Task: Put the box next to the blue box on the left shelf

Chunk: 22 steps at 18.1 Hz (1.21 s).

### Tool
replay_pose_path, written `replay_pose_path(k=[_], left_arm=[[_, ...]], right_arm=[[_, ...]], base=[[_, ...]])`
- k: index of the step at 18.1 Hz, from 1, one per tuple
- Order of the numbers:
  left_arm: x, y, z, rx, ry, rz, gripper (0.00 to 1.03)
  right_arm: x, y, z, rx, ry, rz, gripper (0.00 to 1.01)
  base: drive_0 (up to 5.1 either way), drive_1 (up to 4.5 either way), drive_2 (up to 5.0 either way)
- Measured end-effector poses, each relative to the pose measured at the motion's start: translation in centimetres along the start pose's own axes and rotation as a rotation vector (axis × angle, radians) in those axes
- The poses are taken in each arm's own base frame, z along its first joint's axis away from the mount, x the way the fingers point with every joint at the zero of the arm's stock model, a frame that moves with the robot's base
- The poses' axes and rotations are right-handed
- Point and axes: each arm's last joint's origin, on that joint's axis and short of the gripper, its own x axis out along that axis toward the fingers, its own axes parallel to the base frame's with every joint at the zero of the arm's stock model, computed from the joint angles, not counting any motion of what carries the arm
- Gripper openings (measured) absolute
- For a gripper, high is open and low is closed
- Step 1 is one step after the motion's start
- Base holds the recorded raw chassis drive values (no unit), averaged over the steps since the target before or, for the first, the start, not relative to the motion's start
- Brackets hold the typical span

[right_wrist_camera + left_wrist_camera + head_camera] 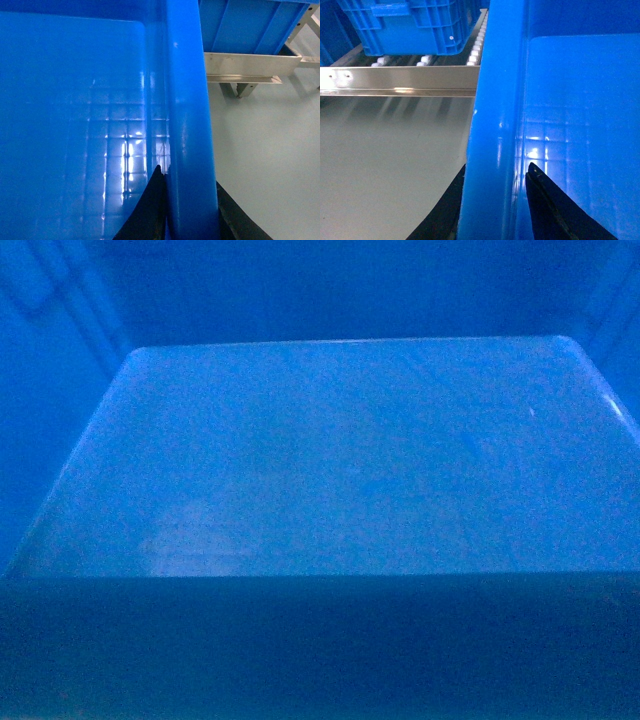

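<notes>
The box fills the whole head view: its pale blue floor spreads across the middle, dark walls rise at the top and sides, and its near wall is a dark band along the bottom.

In the left wrist view the left gripper sits at the bottom centre, its black jaws pinching the box's thick rim, one finger outside the wall and one inside. At upper left the shelf shows a shiny metal front rail with rows of small white rollers behind it. A second blue crate stands on those rollers, just beside the held box's wall. Below the rail lies smooth grey floor.

In the right wrist view the right gripper straddles the opposite rim at bottom centre, jaws clamped on it likewise. A metal rail crosses the upper right with blue plastic behind it, above more grey floor. Light glints off the gridded box bottom.
</notes>
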Motion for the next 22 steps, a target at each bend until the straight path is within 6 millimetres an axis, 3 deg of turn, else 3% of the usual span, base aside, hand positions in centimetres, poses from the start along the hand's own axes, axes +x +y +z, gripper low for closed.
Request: replay_pose_path(k=[22], left_arm=[[0.02,-0.03,-0.02,0.003,0.002,0.0,0.3]], right_arm=[[0.08,0.04,-0.02,-0.002,0.003,-0.002,0.12]], base=[[0.0,0.0,0.0]])
